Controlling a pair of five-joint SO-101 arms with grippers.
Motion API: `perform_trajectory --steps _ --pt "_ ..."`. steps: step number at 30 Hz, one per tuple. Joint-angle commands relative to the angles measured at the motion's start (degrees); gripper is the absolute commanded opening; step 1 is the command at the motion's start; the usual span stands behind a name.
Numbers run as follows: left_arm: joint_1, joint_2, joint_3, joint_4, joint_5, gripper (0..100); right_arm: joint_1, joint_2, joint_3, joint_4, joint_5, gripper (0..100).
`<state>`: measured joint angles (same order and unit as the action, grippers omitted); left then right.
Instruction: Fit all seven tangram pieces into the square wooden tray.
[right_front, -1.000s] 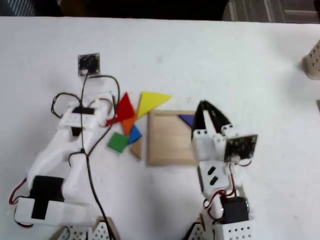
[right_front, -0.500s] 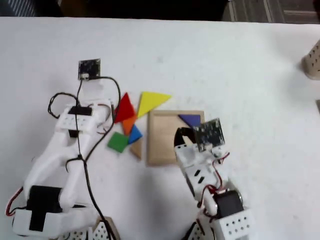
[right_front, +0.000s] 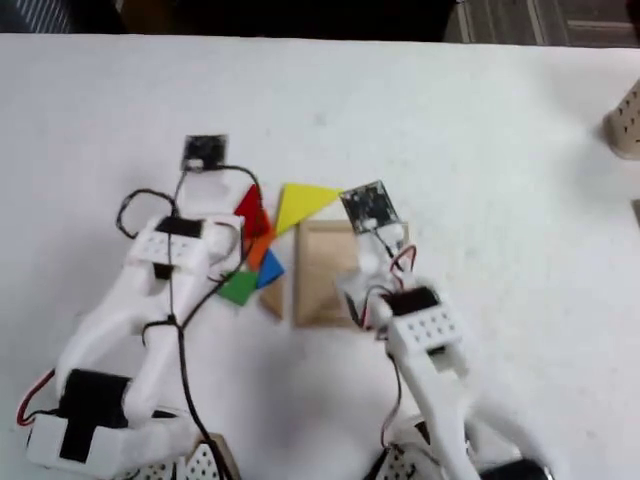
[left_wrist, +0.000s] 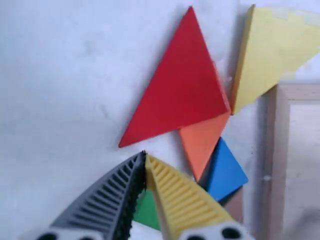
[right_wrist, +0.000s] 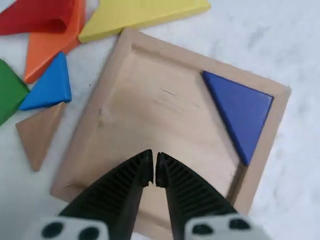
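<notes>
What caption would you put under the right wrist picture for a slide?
Right pincer, shut, over the wooden tray holding one dark blue triangle; loose pieces lie outside.

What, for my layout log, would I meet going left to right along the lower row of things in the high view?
green piece → blue triangle → wooden tray

We took this for a robotics lab bench, or a maker's workroom, rather than a home. A plain white table (right_front: 500, 120) carried the left arm (right_front: 130, 300) and the right arm (right_front: 430, 370), both of white plastic. Their wires (right_front: 178, 330) ran loose, with bare circuit boards (right_front: 205, 152) at the wrists and perforated mounting bases (right_front: 205, 465) at the near edge. Another perforated block (right_front: 625, 120) stood at the table's right edge.
</notes>
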<state>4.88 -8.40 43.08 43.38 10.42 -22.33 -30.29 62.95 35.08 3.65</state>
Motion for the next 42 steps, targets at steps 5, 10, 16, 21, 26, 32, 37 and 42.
perform_trajectory --steps 5,10,16,21,26,32,37,42 --pt "2.33 -3.21 -0.53 0.35 -0.44 3 0.04 7.87 -8.35 -1.27 0.62 1.9" --pt "4.00 -2.68 -0.26 0.53 -0.18 18 0.13 7.87 -8.35 -1.27 0.70 1.9" --pt "6.55 -2.59 1.23 0.00 0.18 32 0.13 7.87 -8.35 -1.27 0.70 1.9" --pt "6.29 1.80 -3.16 0.35 4.66 32 0.13 7.87 -8.62 -1.27 0.70 1.9" --pt "3.65 13.14 -14.42 5.45 1.49 32 0.22 7.87 -8.62 -1.19 0.53 1.9" --pt "1.01 22.20 -26.29 11.43 -7.12 32 0.13 7.87 -8.70 -1.19 0.26 1.9" --pt "0.84 25.45 -30.42 11.34 -11.60 32 -0.22 7.60 -8.79 -1.54 0.26 1.9" --pt "0.57 29.49 -36.31 11.34 -12.66 32 -0.22 4.62 -8.88 0.40 0.26 1.9"
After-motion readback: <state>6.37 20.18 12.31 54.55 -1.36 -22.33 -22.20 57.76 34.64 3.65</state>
